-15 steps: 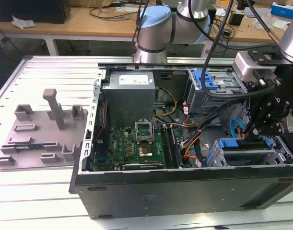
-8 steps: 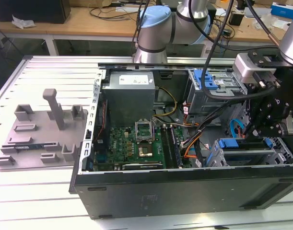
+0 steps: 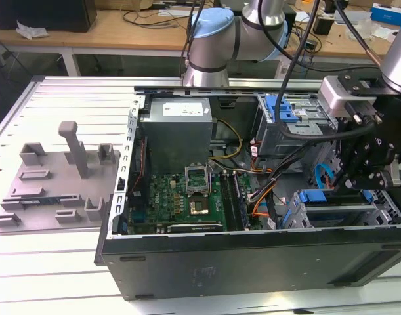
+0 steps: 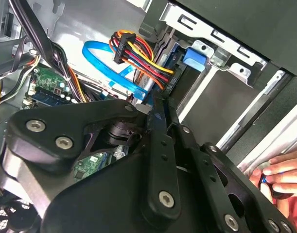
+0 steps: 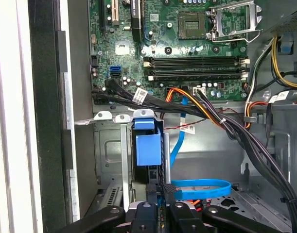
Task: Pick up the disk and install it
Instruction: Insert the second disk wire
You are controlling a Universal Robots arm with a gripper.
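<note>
First wrist view: blue-framed disk [image 5: 147, 148] stands upright in bay.

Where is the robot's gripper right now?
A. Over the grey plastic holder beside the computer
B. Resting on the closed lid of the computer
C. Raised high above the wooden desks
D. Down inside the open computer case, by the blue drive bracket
D: in the exterior view the gripper hangs inside the open computer case, just above the blue drive bracket.
</note>
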